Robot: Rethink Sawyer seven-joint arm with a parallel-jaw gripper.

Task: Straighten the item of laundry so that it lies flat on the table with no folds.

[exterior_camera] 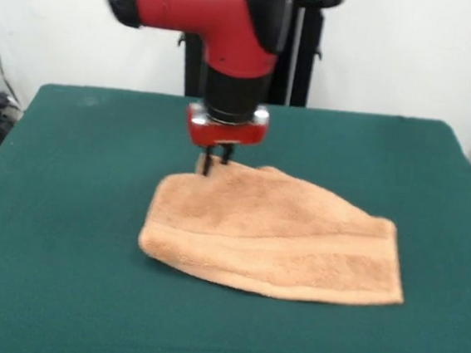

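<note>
The towel (276, 235) lies folded near the middle of the desk (57, 209), a woven band along its near edge. The tool (214, 159) is pinched shut on the towel's far corner. To unfold it cleanly, the corner should probably be drawn low and steadily toward the desk's far edge.

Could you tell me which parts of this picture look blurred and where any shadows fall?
In the front view, the red arm is smeared at its upper left, as if by motion, while the towel and table look steadier. The lighting is soft and even, with only a faint shadow under the towel's near edge. The end effector sits at the towel's far corner; there is no glare.
</note>
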